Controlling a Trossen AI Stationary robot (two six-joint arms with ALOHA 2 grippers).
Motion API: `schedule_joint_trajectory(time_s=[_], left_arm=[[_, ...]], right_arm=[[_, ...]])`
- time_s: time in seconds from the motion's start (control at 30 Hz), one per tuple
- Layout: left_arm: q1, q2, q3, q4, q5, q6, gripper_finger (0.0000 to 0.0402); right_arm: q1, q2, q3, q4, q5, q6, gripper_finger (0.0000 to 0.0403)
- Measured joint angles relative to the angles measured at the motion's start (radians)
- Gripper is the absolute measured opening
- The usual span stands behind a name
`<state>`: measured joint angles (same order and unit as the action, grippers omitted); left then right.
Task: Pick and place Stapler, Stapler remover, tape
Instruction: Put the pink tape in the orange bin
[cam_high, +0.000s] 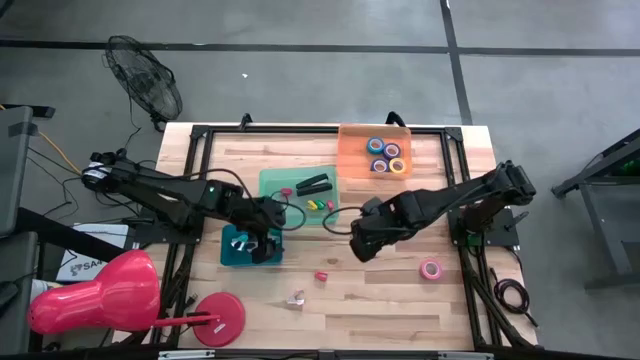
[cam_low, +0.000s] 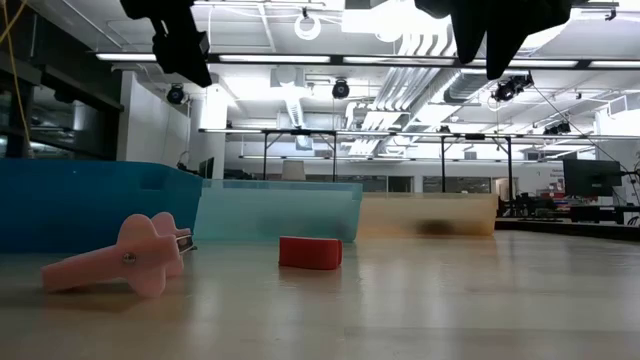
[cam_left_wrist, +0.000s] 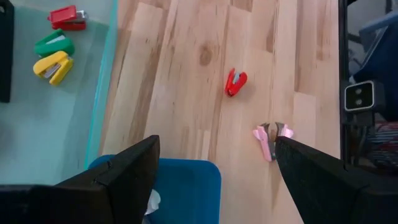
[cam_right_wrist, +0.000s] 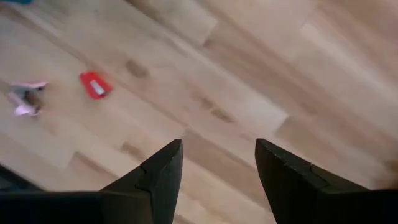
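A small red stapler lies on the bare wood near the table's middle. A pink stapler remover lies closer to the near edge. One pink tape roll lies flat at the near right, and several tape rolls sit in the orange tray at the far right. My left gripper hangs open above the blue tray. My right gripper hangs open over bare wood, pointing down, right of the red stapler. Both are empty.
A pale green tray at the middle far side holds a black stapler and small red, green and yellow pieces. Black frame rails run along the table's edges. Free wood lies between the grippers and the near edge.
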<state>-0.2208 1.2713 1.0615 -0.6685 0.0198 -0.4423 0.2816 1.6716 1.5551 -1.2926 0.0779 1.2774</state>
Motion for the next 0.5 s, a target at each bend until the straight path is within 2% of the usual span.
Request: schedule_joint_trajectory(time_s=[0.33, 0.5], left_arm=[[-0.064, 0.0, 0.0, -0.017, -0.082, -0.034, 0.0311], [-0.064, 0.0, 0.0, -0.016, -0.083, -0.044, 0.0311]], right_arm=[[0.055, 0.079, 0.0, 0.045, -0.042, 0.082, 0.0192], [0.08, 0.12, 0.0, 0.158, -0.042, 0.083, 0.0192]])
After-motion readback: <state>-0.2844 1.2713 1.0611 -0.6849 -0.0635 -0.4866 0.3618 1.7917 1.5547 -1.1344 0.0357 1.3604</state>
